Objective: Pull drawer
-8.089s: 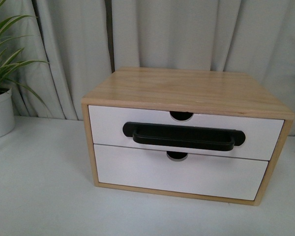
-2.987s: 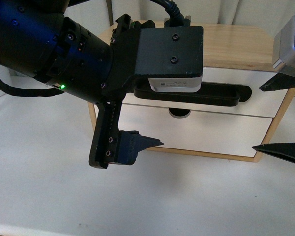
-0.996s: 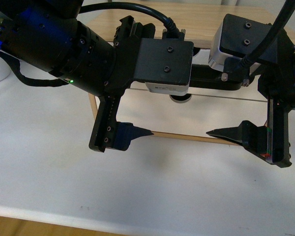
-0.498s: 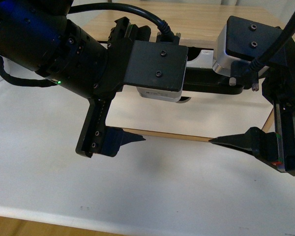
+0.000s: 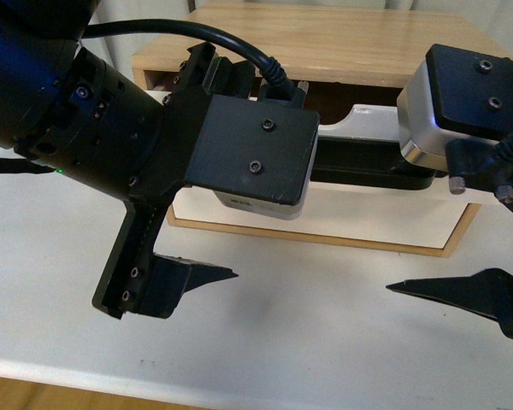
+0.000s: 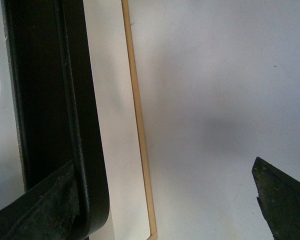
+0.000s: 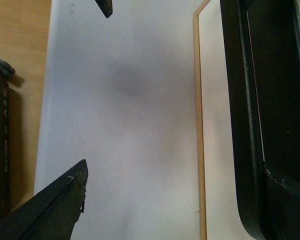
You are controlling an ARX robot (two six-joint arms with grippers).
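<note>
**Two wide-open end effectors at the drawer handle**

Nearest to me, above the white worktop (image 5: 308, 342), hang two free fingers, the left finger (image 5: 184, 282) and the right finger (image 5: 470, 295). Their tips point toward each other and are well apart. The left end effector (image 6: 162, 165) and the right end effector (image 7: 175, 170) are both spread wide and clamp nothing (in the wrist views each has its other finger tucked at the long black handle (image 5: 359, 166), seemingly touching the bar). Farther back, the drawer (image 5: 338, 128) stands partly out of the wooden cabinet (image 5: 325, 38), with a dark gap under the top board. Under the drawer sits a plain white front (image 5: 368, 213).
</note>
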